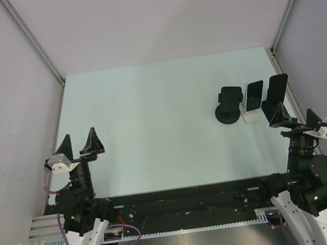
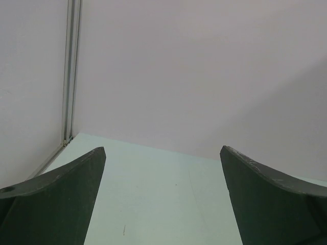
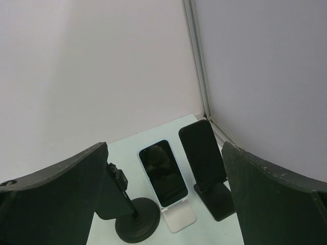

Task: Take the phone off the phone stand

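The phone [image 1: 254, 93], dark-screened in a pale case, leans upright on a white phone stand [image 1: 249, 114] at the table's far right. In the right wrist view the phone [image 3: 163, 172] and the white stand [image 3: 180, 220] sit straight ahead between my fingers, some way off. My right gripper [image 1: 296, 113] hovers just in front of them, open and holding nothing. Near the left front edge my left gripper [image 1: 80, 135] stands open too; its wrist view shows only bare table [image 2: 153, 204] between its fingers.
A black round-based stand [image 1: 228, 113] with an empty clamp stands just left of the white one. A black stand [image 1: 277, 89] with a black slab on it stands just right, close to the right wall. White walls enclose the table on three sides.
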Controlling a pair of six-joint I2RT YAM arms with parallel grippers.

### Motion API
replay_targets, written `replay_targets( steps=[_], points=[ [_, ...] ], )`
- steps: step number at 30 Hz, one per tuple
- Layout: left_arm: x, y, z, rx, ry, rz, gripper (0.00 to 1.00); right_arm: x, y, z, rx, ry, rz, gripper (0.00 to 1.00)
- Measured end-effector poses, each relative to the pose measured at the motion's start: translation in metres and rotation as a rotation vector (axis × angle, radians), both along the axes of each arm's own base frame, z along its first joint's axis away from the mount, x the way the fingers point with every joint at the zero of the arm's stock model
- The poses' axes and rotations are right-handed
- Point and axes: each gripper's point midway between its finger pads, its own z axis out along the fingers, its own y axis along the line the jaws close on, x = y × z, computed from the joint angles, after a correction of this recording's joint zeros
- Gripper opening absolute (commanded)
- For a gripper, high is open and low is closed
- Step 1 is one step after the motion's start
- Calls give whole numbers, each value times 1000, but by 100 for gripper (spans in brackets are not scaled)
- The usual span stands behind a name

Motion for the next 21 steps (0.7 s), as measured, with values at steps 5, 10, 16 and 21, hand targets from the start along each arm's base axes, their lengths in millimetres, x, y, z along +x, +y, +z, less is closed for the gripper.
replay_targets(
  steps=[5,10,16,21],
  points=[
    [0,0,0,0,0,0,100,-1,-5,-2,23,2,-29,100],
    [0,0,0,0,1,-1,100,0,-2,-2,29,2,-8,100],
    [-5,0,8,-15,-2,-10,100,4,19,6,-7,-12,108,100],
    [-14,-4,22,-35,-8,-52,100,19,37,17,-44,50,190,100]
  ],
)
